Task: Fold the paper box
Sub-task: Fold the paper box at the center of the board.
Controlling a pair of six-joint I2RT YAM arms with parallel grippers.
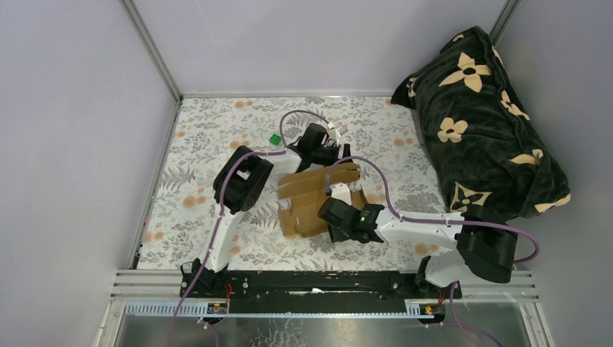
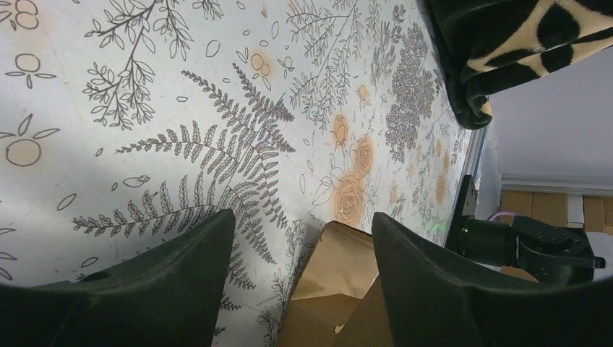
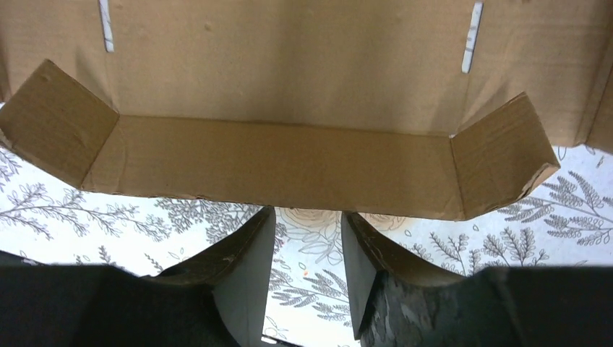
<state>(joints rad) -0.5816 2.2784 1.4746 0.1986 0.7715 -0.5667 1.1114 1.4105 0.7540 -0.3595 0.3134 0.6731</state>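
From above, the paper box [image 1: 307, 206], a brown die-cut sheet that is only partly folded, lies mid-worktop [image 1: 209, 144]. Its length runs roughly from near-left to far-right. The left jaws sit at its far edge and the right jaws at its near-right side. A green cube [image 1: 275, 139] rests towards the far edge.

At the left wrist, the jaws stand spread wide and grip nothing. A corner of the box [image 2: 340, 289] pokes up between the fingers [image 2: 173, 282].

At the right wrist, a long flap of the box [image 3: 289, 166] stretches straight across, its two end tabs turned up. The jaws are parted just short of it, with bare worktop showing between them.
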